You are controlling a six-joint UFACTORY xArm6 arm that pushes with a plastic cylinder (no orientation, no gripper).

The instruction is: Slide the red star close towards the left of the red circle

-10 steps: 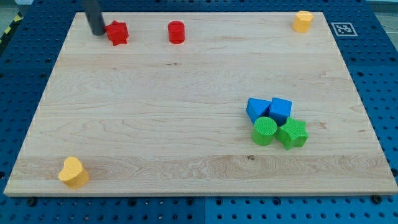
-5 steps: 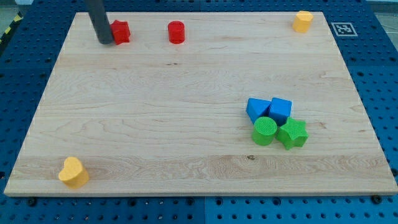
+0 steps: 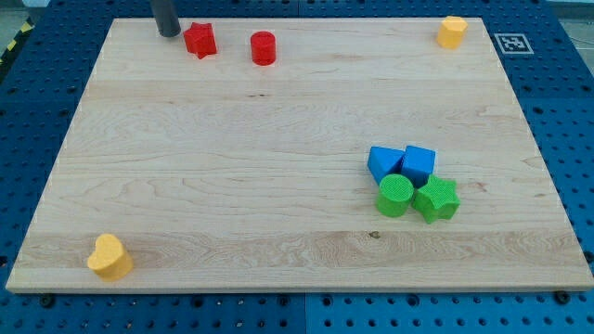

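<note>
You see a pale wooden board (image 3: 278,186) with visible grain, matt and smooth, on a blue perforated table (image 3: 566,111). The red star (image 3: 199,39) and red circle (image 3: 264,47) look like ridged matt plastic; my tip (image 3: 169,32) is dark and dull.

My tip (image 3: 169,33) rests upright on the board, just to the view's left of the red star block (image 3: 200,40), apart from it.

My tip (image 3: 169,33) sits just left of red star (image 3: 200,40).
</note>
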